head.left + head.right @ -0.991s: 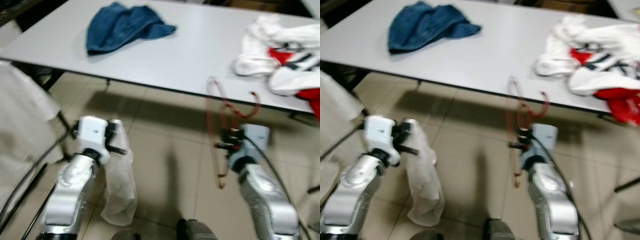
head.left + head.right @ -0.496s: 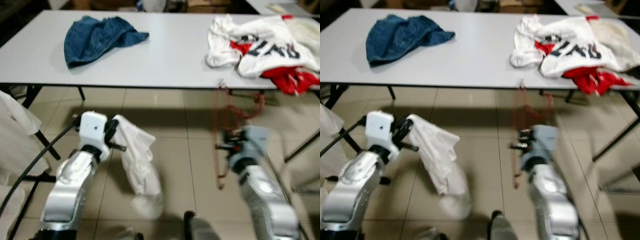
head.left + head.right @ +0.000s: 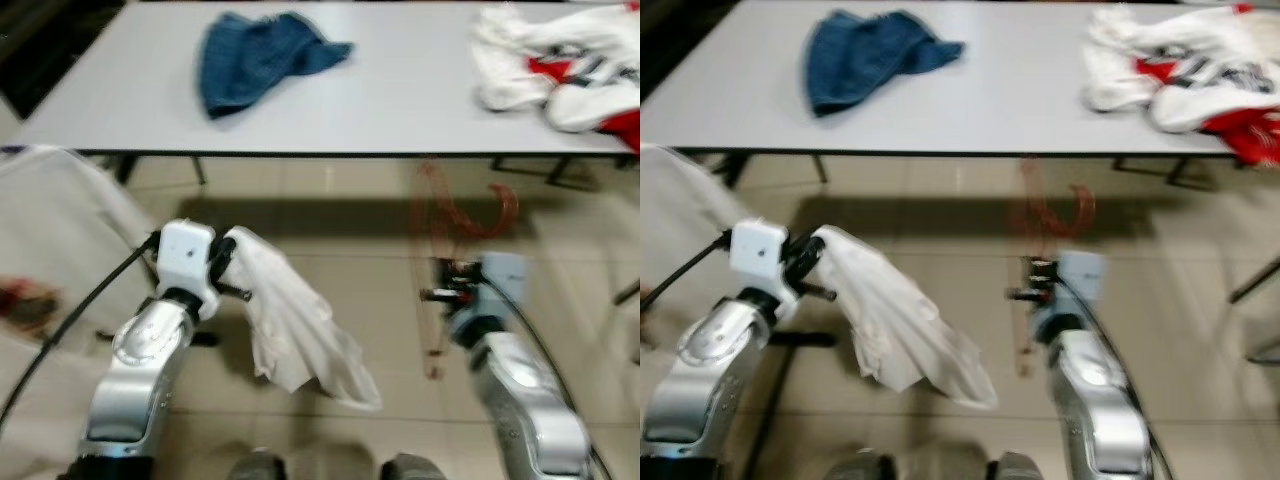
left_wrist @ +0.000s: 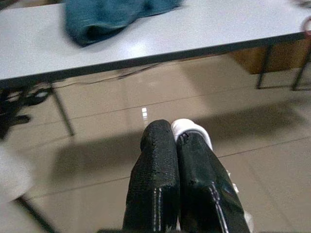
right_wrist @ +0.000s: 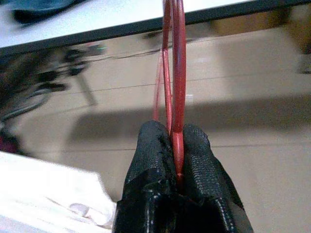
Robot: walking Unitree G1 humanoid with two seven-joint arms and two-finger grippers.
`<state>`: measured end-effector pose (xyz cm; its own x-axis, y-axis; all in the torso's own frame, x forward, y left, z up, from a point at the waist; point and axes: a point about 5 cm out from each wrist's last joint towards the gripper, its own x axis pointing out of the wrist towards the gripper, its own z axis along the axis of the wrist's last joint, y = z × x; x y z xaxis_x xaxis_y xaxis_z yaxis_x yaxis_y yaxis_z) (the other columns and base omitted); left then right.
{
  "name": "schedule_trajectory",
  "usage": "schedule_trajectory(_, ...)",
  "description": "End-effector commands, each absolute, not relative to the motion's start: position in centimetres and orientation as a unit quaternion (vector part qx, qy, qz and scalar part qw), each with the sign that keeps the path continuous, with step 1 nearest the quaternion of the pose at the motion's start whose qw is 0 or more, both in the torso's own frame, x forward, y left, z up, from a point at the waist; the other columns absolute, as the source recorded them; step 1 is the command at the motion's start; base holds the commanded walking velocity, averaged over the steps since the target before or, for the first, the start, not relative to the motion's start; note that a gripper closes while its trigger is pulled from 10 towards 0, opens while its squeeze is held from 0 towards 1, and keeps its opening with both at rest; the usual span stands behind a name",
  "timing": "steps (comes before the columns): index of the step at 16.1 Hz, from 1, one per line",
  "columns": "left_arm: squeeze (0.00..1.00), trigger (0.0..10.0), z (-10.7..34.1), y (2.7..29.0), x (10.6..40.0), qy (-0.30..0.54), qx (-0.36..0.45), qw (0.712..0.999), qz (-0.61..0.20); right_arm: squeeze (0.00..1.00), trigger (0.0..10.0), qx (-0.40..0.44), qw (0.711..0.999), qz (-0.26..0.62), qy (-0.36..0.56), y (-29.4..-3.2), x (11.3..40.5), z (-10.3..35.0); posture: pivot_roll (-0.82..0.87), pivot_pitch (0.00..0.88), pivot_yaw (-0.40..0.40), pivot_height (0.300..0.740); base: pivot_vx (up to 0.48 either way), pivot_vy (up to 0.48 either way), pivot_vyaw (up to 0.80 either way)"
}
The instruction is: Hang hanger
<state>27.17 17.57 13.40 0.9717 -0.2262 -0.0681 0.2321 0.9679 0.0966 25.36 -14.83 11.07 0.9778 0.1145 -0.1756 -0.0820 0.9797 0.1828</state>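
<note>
My right claw (image 5: 176, 145) pinches the red hanger (image 3: 440, 215) upright before the table (image 3: 400, 100); my left claw (image 4: 177, 145) is pressed together on a white cloth (image 3: 295, 325).

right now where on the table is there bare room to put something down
The free patch of the table is the wide middle stretch between the blue cloth and the white and red clothes, plus the near edge. The far right end is crowded by that heap.
</note>
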Motion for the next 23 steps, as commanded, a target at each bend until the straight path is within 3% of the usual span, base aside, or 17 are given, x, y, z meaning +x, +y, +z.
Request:
schedule_trajectory(1,0.0,10.0,13.7,17.0,27.2,0.02,0.05,0.991,-0.12,0.0,10.0,0.075,0.992,0.036,0.092,-15.7,25.3,11.3,-0.07,0.139,0.054,0.74,0.0,0.0,0.0)
schedule_trajectory(6,0.0,10.0,14.5,17.2,27.8,0.005,0.036,0.993,-0.111,0.0,10.0,0.043,0.995,0.058,0.072,-15.1,25.9,12.5,-0.08,0.135,0.05,0.74,0.176,0.0,0.0)
schedule_trajectory(18,0.0,10.0,15.3,16.7,28.1,-0.009,0.033,0.992,-0.123,0.0,10.0,0.011,0.993,0.103,0.058,-14.7,26.5,13.2,-0.08,0.115,0.039,0.74,0.375,0.0,0.0)
schedule_trajectory(23,0.0,10.0,15.7,16.4,28.2,-0.016,0.027,0.99,-0.136,0.0,10.0,0.002,0.992,0.117,0.054,-14.8,26.6,13.4,-0.08,0.104,0.042,0.74,0.395,0.0,-0.53)
